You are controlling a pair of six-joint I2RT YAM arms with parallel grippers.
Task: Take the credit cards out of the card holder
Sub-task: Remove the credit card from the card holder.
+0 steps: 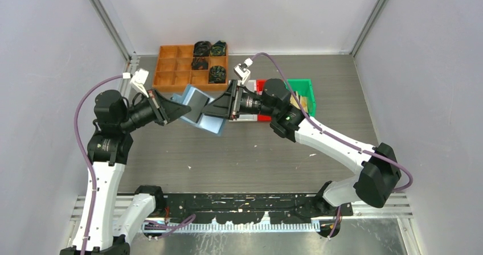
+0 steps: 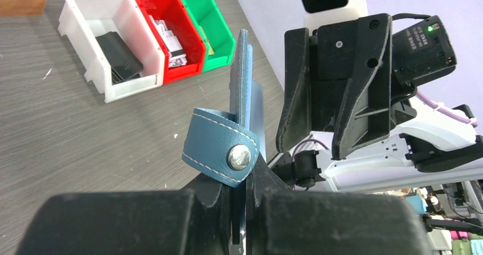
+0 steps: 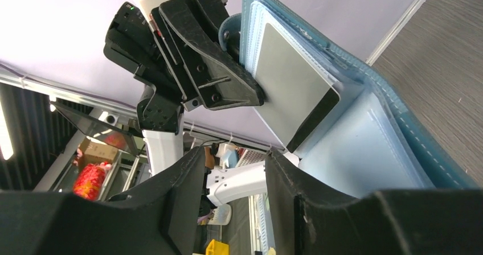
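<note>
The light blue card holder (image 1: 215, 124) hangs open in the air above the table, between both arms. My left gripper (image 1: 183, 110) is shut on its edge beside the tab loop (image 2: 223, 147) with a metal snap. A pale grey card (image 3: 287, 90) with a dark edge lies inside an inner pocket; it also shows in the top view (image 1: 199, 98). My right gripper (image 3: 234, 172) is open and faces the holder's inside, its fingertips just below the card's lower corner and not touching it. A second card is not visible in the holder.
An orange compartment tray (image 1: 171, 67) with dark objects stands at the back. White (image 2: 85, 16), red (image 2: 149, 4) and green (image 2: 219, 36) bins sit in a row behind the right arm; the white one holds a flat black item (image 2: 119, 56).
</note>
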